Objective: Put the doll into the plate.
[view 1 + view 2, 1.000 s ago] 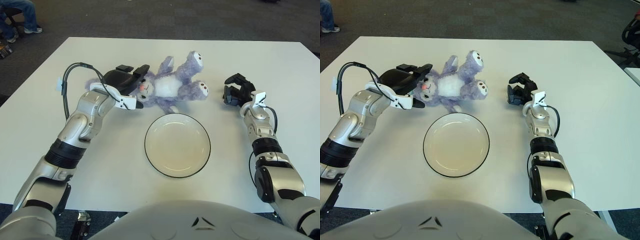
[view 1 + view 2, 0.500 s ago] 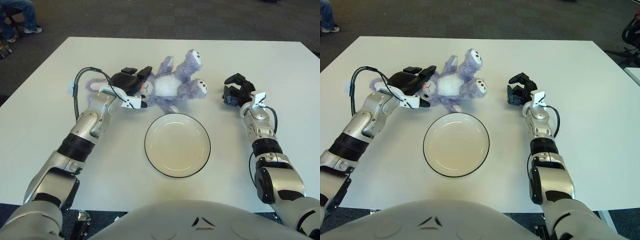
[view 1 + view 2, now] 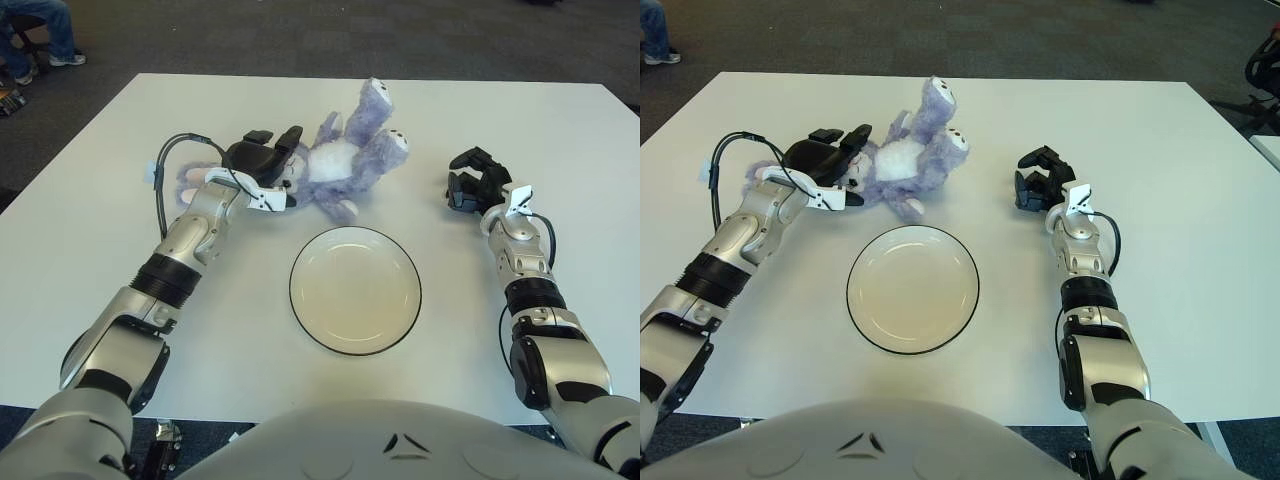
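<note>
White and wide, the counter (image 3: 90,210) sits on dark carpet, and someone's jeans and shoes show at the far left corner.

From the left eye, the doll (image 3: 335,165), a purple plush with a white belly, lies on its back just beyond the plate (image 3: 355,290), feet tipped up and away from the robot. The left hand (image 3: 262,168) is at the doll's head, fingers spread wide around it, not yet closed. The plate holds nothing and lies apart from the doll's nearest limb.

From the right eye, the same open hand shows from nearly the same angle: dark fingers (image 3: 855,135) stand apart at the plush head without gripping it. The right hand (image 3: 1040,180) shows right of the doll, fingers curled on nothing, idle.

The step in hand looks to be lowering the left hand at the doll's head. A head-only hold leaves the body dangling, so the lift should go high enough for the legs to pass the rim, then lower over the plate's centre before letting go.
</note>
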Action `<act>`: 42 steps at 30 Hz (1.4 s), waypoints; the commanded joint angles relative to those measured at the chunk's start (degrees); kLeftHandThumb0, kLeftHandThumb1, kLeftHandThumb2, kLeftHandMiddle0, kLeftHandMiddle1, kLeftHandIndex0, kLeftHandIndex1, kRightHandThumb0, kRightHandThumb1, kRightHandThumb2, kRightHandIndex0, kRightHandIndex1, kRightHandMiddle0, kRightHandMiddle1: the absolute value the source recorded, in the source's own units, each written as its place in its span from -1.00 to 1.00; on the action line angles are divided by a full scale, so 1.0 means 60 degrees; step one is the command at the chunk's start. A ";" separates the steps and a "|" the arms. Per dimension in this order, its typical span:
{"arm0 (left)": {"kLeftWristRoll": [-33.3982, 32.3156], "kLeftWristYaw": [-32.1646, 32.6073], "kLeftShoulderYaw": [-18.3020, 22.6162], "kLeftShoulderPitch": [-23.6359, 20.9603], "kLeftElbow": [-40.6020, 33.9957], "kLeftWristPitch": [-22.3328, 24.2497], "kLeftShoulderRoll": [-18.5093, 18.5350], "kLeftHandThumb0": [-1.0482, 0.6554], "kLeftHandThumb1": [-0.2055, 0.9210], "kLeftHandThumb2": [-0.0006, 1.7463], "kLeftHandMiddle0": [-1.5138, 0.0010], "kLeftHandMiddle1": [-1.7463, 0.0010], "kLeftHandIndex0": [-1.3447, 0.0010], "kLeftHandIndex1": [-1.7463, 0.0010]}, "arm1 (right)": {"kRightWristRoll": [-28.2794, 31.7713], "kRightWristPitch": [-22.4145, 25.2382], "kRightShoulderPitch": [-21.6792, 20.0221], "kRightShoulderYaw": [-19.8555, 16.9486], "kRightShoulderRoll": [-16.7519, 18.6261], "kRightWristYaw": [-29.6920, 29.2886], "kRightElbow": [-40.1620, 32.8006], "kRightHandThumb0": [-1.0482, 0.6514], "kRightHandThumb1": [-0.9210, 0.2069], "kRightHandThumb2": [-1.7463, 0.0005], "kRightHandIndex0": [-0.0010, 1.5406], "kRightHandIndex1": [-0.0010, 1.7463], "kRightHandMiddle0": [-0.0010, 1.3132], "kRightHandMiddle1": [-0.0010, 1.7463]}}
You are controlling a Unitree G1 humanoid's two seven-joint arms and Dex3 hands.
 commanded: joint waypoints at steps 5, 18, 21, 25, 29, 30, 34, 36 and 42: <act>0.0095 0.1135 -0.0554 -0.0516 0.1716 -0.0092 -0.0577 -0.98 1.00 -0.51 0.81 0.30 1.00 0.86 | -0.0184 0.0611 0.0517 0.0138 0.0035 0.0103 0.0371 0.22 0.14 -0.55 -0.13 1.00 -0.38 0.93; -0.0036 0.2200 -0.1121 -0.0998 0.3600 -0.0007 -0.1304 -1.00 1.00 -0.66 1.00 -0.75 1.00 0.56 | -0.0206 0.0569 0.0546 0.0156 0.0034 0.0107 0.0363 0.22 0.19 -0.58 -0.11 1.00 -0.33 0.91; -0.0065 0.2565 -0.1277 -0.1078 0.4093 -0.0058 -0.1523 -1.00 1.00 -0.73 0.99 -0.92 1.00 0.52 | -0.0219 0.0580 0.0558 0.0166 0.0049 0.0082 0.0336 0.22 0.19 -0.58 -0.11 1.00 -0.34 0.92; -0.0128 0.3043 -0.1452 -0.1207 0.4720 -0.0226 -0.1731 -1.00 1.00 -0.77 0.94 -0.98 1.00 0.47 | -0.0227 0.0567 0.0564 0.0170 0.0043 0.0086 0.0336 0.22 0.18 -0.58 -0.11 1.00 -0.34 0.93; -0.0174 0.3260 -0.1594 -0.1298 0.5027 -0.0306 -0.1824 -1.00 1.00 -0.80 0.89 -1.00 1.00 0.41 | -0.0223 0.0579 0.0566 0.0168 0.0040 0.0092 0.0334 0.22 0.19 -0.59 -0.11 1.00 -0.35 0.93; -0.0188 0.3293 -0.1627 -0.1315 0.5075 -0.0314 -0.1836 -1.00 1.00 -0.81 0.88 -1.00 1.00 0.40 | -0.0223 0.0582 0.0565 0.0168 0.0039 0.0093 0.0333 0.22 0.19 -0.59 -0.11 1.00 -0.35 0.94; -0.0276 0.3209 -0.1741 -0.1340 0.5065 -0.0352 -0.1820 -1.00 0.99 -0.83 0.87 -1.00 1.00 0.35 | -0.0222 0.0585 0.0563 0.0176 0.0032 0.0122 0.0338 0.22 0.19 -0.59 -0.11 1.00 -0.34 0.93; -0.0316 0.3160 -0.1789 -0.1342 0.5039 -0.0345 -0.1809 -1.00 0.98 -0.84 0.87 -1.00 1.00 0.33 | -0.0229 0.0587 0.0562 0.0183 0.0027 0.0125 0.0338 0.22 0.20 -0.59 -0.11 1.00 -0.33 0.93; -0.0438 0.3035 -0.1851 -0.1378 0.5017 -0.0393 -0.1761 -0.96 0.96 -0.87 0.89 -1.00 1.00 0.28 | -0.0240 0.0585 0.0559 0.0198 0.0010 0.0135 0.0329 0.22 0.19 -0.59 -0.11 1.00 -0.34 0.94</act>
